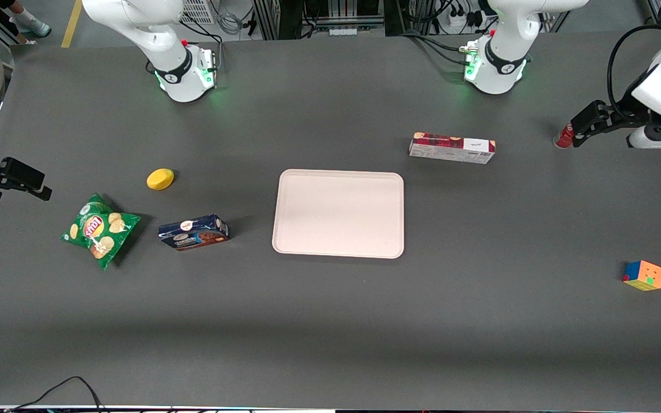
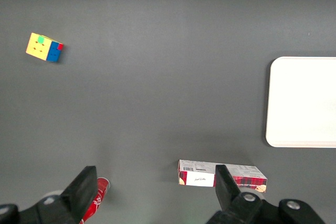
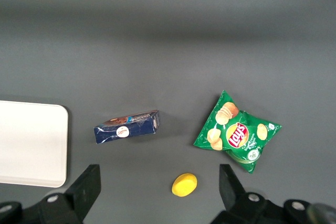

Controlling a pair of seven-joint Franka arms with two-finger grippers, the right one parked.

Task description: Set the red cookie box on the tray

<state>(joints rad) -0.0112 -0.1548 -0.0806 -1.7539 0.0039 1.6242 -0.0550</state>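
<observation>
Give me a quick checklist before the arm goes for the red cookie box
1. Gripper open: ok, fingers spread wide.
2. Gripper holds nothing: ok.
3. Red cookie box free to grasp, nothing touching it: ok.
4. Gripper over the box: not ok, it hangs toward the working arm's end of the table, beside a red can.
5. Tray has room: ok, nothing lies on it.
6. Way from box to tray unblocked: ok, only bare table between them.

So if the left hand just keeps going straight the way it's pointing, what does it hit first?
Probably bare table. The open left hand points down at it, with the red can beside one finger and the red cookie box near the other. Depth is uncertain.
</observation>
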